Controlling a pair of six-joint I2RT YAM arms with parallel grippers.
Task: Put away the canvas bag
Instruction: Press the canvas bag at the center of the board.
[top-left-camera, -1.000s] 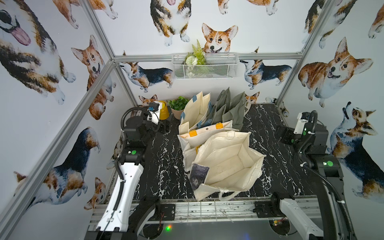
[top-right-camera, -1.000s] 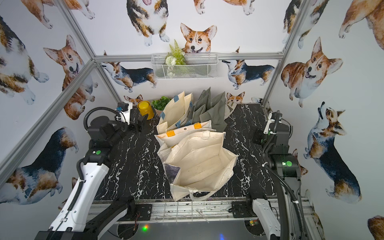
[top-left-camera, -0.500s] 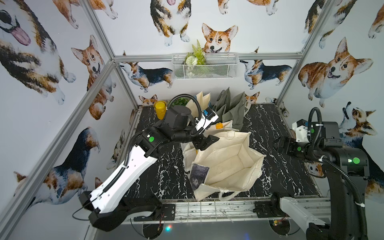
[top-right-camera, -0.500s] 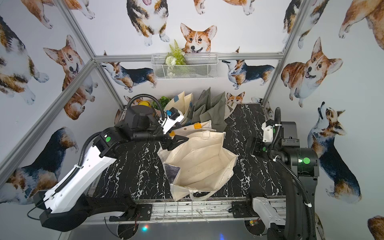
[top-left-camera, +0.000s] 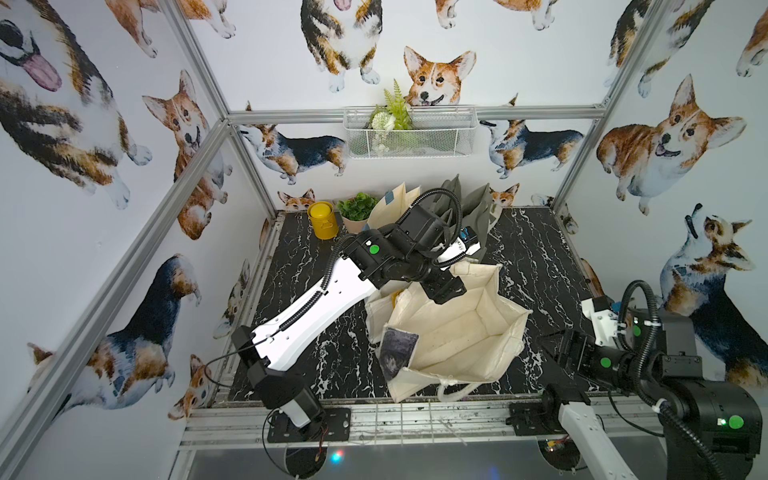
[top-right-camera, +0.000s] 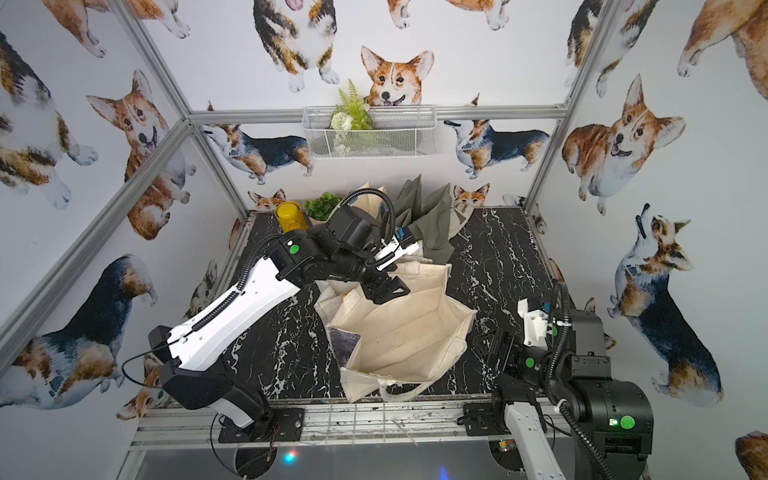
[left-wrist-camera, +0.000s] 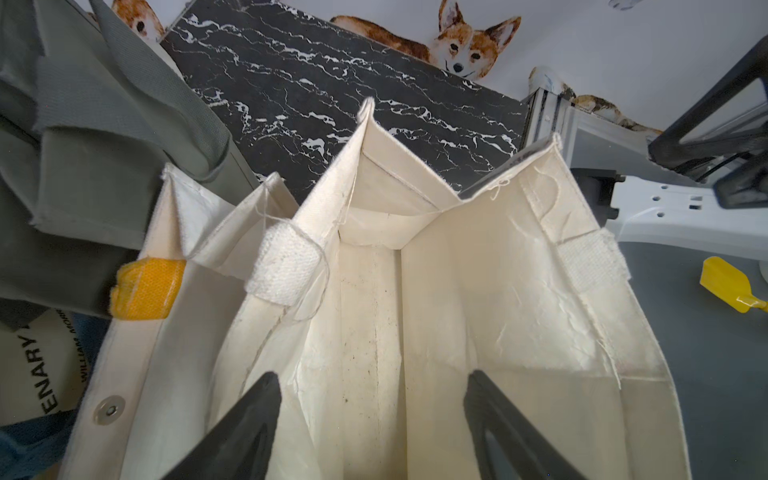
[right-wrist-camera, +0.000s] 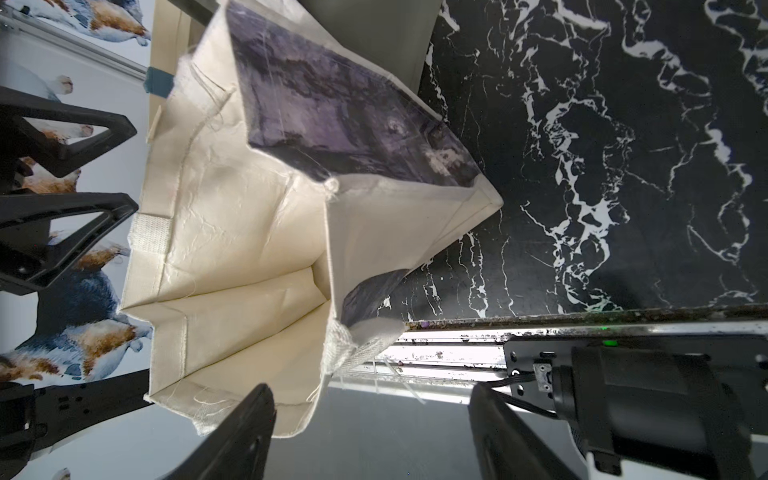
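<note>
Swung in from the desk's left edge over the last second, the left tool (top-left-camera: 442, 291) now hangs at the far rim of the cream canvas bag (top-left-camera: 457, 332). The right tool (top-left-camera: 555, 347) has come forward and down to just beside the bag's right side.

In the left wrist view the left tool (left-wrist-camera: 372, 380) has its jaws spread over the bag's open mouth (left-wrist-camera: 415, 291), gripping nothing. In the right wrist view the right tool (right-wrist-camera: 372, 392) is likewise spread and empty, and a corner of the bag (right-wrist-camera: 232, 249) lies close to one finger.

In both top views the bag (top-right-camera: 399, 332) stands open, mouth upward, at the middle front of the black white-veined marble desk (top-left-camera: 540, 257), with a dark printed panel (top-left-camera: 399, 349) on its front-left side. Behind it, against the back wall, stand grey-green fabric bags (top-left-camera: 478, 208), a small green potted plant (top-left-camera: 357, 210) and a yellow metal canister (top-left-camera: 321, 220).
</note>
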